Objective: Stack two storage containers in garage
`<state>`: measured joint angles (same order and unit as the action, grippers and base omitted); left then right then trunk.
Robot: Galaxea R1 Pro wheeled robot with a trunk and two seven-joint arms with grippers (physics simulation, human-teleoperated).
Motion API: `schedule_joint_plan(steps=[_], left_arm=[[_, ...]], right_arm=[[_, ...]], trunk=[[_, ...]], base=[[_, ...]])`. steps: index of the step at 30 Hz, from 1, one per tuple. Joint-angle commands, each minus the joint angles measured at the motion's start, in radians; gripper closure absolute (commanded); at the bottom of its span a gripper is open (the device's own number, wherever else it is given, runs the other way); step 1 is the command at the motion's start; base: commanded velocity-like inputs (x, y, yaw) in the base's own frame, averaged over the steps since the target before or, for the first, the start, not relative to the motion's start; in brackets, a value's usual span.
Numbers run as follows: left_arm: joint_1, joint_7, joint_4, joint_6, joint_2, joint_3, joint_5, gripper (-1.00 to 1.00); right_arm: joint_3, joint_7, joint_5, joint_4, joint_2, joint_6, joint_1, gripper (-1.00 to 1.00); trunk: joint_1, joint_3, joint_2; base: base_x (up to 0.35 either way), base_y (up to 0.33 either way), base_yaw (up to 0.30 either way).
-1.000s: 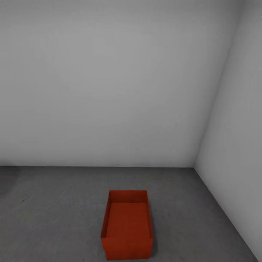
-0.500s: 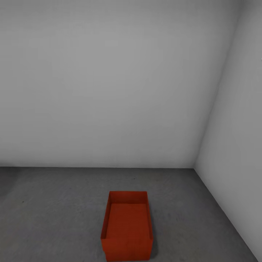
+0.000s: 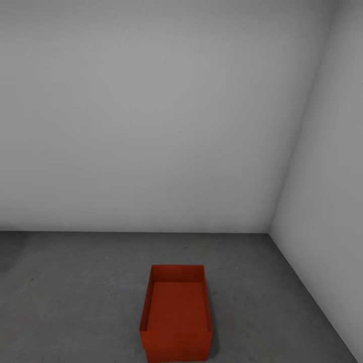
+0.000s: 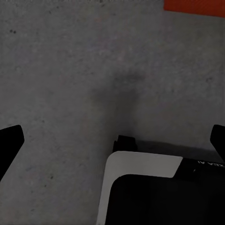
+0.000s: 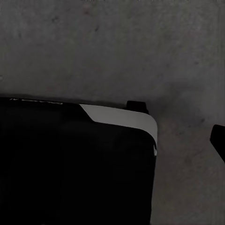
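A red-orange storage container [image 3: 176, 312] stands on the dark grey floor [image 3: 75, 292] near the garage's right corner, its open top towards me. Its front face has a small step at the lower left, and I cannot tell whether a second container sits under it. A red-orange corner [image 4: 194, 5] shows at the edge of the left wrist view. My left gripper [image 4: 112, 140] hangs open over bare floor, with its fingertips [image 4: 10, 139] far apart and nothing between them. My right gripper [image 5: 112, 140] is open too; one fingertip [image 5: 218, 139] shows and the other is lost against my dark base.
Plain white walls [image 3: 151, 126] close the space behind the container and to the right [image 3: 327, 201]. Grey floor stretches left of the container. My own black-and-white base [image 4: 150, 187] sits under both wrist cameras [image 5: 70, 159].
The head view has shifted by a few pixels since the earliest frame. The container itself has not moved.
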<state>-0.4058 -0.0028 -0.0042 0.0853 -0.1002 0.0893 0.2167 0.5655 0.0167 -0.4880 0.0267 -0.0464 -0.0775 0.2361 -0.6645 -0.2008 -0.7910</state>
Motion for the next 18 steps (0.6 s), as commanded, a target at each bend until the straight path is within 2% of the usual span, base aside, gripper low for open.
schedule_joint_plan(steps=[1,9,18], left_arm=[[-0.001,0.000,0.000,0.004,-0.001,0.009,0.010,-1.00],[-0.001,0.000,0.000,0.004,0.000,0.009,0.009,-1.00],[-0.001,0.000,0.000,0.004,-0.001,0.009,0.009,-1.00]], right_arm=[[0.008,0.002,-0.010,0.003,-0.003,-0.005,0.001,-1.00],[0.008,0.003,-0.009,0.002,0.005,-0.005,0.001,-1.00],[0.008,0.003,-0.015,0.002,-0.003,0.001,0.001,-1.00]], trunk=[[0.000,-0.001,-0.001],[0.000,-0.001,-0.001],[0.000,-0.001,-0.001]], base=[[0.000,0.000,0.000],[0.000,0.000,0.000],[0.000,0.000,0.000]])
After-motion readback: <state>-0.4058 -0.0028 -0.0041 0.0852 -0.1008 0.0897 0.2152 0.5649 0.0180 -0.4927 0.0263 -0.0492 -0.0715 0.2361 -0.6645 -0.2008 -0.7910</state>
